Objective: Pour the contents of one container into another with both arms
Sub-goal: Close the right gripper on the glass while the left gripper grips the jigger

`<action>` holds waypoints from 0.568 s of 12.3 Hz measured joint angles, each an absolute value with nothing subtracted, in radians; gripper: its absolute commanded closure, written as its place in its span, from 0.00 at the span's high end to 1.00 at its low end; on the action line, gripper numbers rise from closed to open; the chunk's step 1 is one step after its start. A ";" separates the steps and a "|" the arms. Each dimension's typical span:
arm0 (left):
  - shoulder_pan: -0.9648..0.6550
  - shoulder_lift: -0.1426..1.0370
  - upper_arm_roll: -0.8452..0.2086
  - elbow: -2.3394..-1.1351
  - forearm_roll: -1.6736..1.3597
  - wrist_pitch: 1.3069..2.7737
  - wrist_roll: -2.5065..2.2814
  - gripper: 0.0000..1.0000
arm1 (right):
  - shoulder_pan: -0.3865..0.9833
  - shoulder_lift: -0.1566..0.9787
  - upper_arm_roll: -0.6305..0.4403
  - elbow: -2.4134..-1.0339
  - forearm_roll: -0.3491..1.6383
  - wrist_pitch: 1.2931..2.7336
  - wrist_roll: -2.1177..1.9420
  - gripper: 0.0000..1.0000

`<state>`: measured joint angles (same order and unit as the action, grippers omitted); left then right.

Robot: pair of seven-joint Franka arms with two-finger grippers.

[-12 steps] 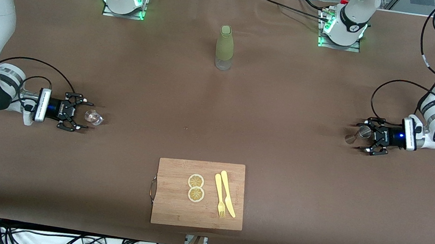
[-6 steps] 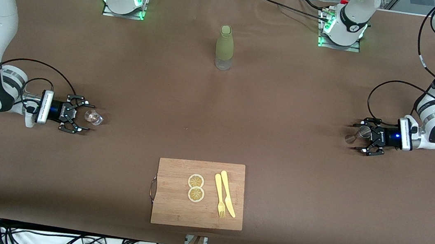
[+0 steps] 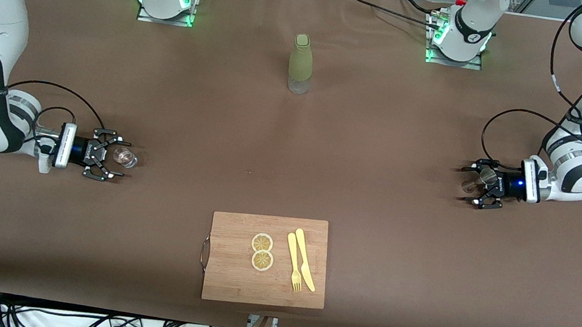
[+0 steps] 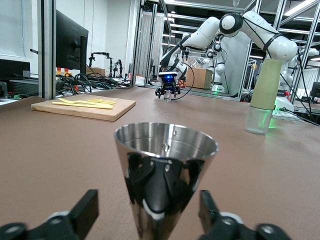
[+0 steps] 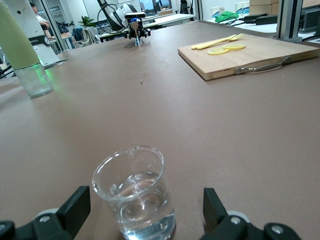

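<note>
The small clear glass (image 3: 125, 157) holds clear liquid and stands toward the right arm's end of the table. My right gripper (image 3: 115, 158) lies low on the table, open, with the glass (image 5: 135, 200) between its fingers (image 5: 75, 205) and a gap on each side. The silvery steel jigger (image 3: 475, 181) stands upright toward the left arm's end. Around it is my left gripper (image 3: 470, 186), open. In the left wrist view the jigger (image 4: 165, 175) stands between the fingers (image 4: 86, 212) without touching either.
A tall olive-green bottle (image 3: 301, 65) stands mid-table, farther from the front camera. A wooden cutting board (image 3: 232, 278) lies near the front edge with two lemon slices (image 3: 262, 251) and a yellow fork and knife (image 3: 300, 267).
Both grippers slid along the table toward the middle, the right one around the glass and the left one around the jigger. The left fingers have narrowed a little. Glass and jigger have not moved.
</note>
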<state>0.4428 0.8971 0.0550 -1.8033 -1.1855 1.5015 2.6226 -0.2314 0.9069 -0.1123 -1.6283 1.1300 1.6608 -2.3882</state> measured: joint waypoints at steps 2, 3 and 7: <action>0.443 0.897 0.056 -1.803 -1.185 1.502 2.625 0.21 | -0.231 0.907 -0.112 -1.628 1.130 1.661 -2.391 1.00; 0.443 0.897 0.056 -1.803 -1.185 1.502 2.625 0.09 | -0.231 0.907 -0.112 -1.628 1.130 1.661 -2.392 1.00; 0.442 0.897 0.056 -1.803 -1.186 1.505 2.628 0.00 | -0.231 0.907 -0.112 -1.622 1.130 1.661 -2.403 0.95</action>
